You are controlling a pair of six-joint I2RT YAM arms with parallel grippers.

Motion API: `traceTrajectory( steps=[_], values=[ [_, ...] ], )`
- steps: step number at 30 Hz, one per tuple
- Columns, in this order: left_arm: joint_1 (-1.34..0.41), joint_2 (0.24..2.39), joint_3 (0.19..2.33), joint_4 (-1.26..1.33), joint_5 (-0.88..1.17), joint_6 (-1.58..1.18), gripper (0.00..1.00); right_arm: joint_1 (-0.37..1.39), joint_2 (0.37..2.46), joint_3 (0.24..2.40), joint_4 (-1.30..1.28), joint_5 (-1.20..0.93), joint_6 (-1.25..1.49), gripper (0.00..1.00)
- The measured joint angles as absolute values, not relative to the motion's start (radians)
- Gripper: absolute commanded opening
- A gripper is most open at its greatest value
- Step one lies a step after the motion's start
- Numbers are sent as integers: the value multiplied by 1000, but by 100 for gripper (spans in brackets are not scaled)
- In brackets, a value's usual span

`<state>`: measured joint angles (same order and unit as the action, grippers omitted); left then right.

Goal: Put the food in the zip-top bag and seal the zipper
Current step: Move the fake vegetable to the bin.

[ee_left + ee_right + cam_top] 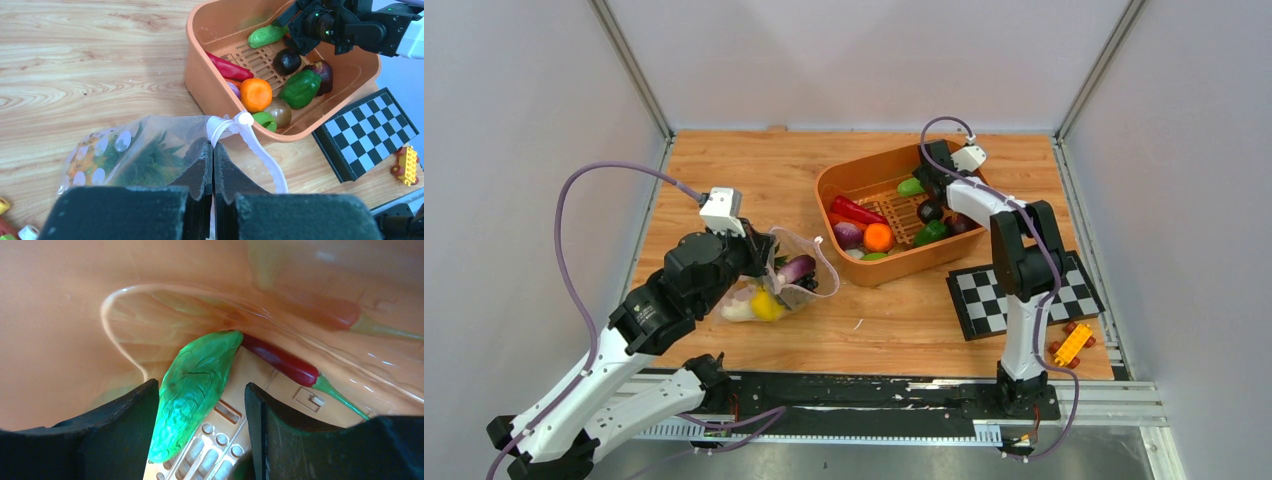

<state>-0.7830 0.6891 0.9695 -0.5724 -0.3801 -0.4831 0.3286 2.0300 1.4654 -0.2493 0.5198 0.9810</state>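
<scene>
The zip-top bag (pixel 799 280) lies left of the orange tub (pixel 844 175), its mouth held up and open. Inside it are a pineapple (pixel 82 157), a yellow lemon (pixel 766 305), a purple eggplant (pixel 796 268) and a white piece. My left gripper (pixel 214 147) is shut on the bag's mouth edge, and the zipper (pixel 255 145) loops out from between the fingers. My right gripper (pixel 200 387) is down in the tub's far end, open around a long green piece (pixel 197 385). That piece touches the left finger and stands apart from the right one. A red chilli (pixel 280 360) lies just beyond.
The tub also holds an orange (pixel 255 94), a green pepper (pixel 300 89), dark round pieces and more green pieces. A checkerboard mat (pixel 1024 290) lies right of the tub, with yellow-red toy blocks (pixel 1072 343) near the front right edge. Grey walls enclose the table.
</scene>
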Motion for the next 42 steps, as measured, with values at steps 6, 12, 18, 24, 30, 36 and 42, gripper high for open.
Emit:
traceTrajectory(
  steps=[6, 12, 18, 24, 30, 36, 42],
  values=[
    [-783, 687, 970, -572, -384, -483, 0, 329, 2075, 1490, -226, 530, 986, 61],
    [-783, 680, 970, -573, -387, -483, 0, 328, 2084, 1492, -191, 522, 981, 45],
    [-783, 676, 970, -573, -387, -484, 0, 327, 2086, 1486, -175, 522, 957, 39],
    [-783, 662, 970, -577, -387, -484, 0, 326, 2087, 1491, -162, 482, 873, 18],
    [-783, 659, 970, -582, -387, -485, 0, 327, 2056, 1426, -70, 376, 751, 18],
    [-783, 659, 970, -583, -380, -490, 0, 348, 2001, 1378, -48, 197, 577, 26],
    [-783, 658, 970, -583, -372, -493, 0, 384, 1975, 1362, -74, 94, 439, 46]
  ],
)
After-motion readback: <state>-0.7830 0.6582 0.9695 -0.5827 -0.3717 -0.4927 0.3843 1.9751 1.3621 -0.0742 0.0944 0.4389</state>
